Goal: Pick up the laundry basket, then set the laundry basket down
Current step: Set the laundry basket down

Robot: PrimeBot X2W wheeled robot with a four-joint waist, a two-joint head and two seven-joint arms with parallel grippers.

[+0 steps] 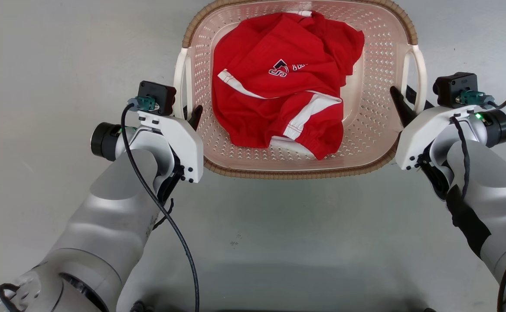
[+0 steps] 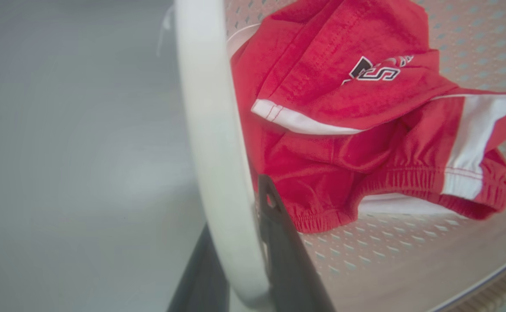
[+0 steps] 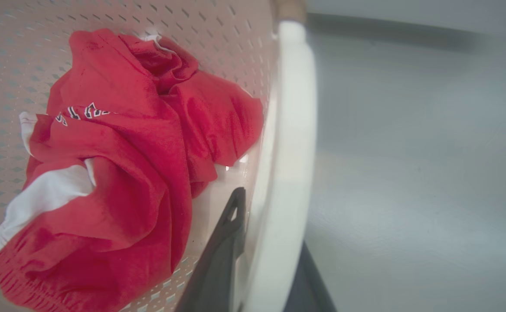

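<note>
Laundry basket (image 1: 296, 173) resting on the grey floor (image 1: 40, 65) straight ahead of you, its long axis running side to side, a red garment (image 1: 279, 86) inside. Your left gripper (image 1: 190, 114) clamps the white left handle (image 1: 179, 78) and your right gripper (image 1: 410, 102) the right handle (image 1: 420, 71). Both arms look equally near, so you would likely lift straight up.

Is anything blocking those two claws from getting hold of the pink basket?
Nothing visible. The left gripper straddles the laundry basket at its left handle, the right gripper at its right handle; the red garment lies inside, clear of both.
</note>
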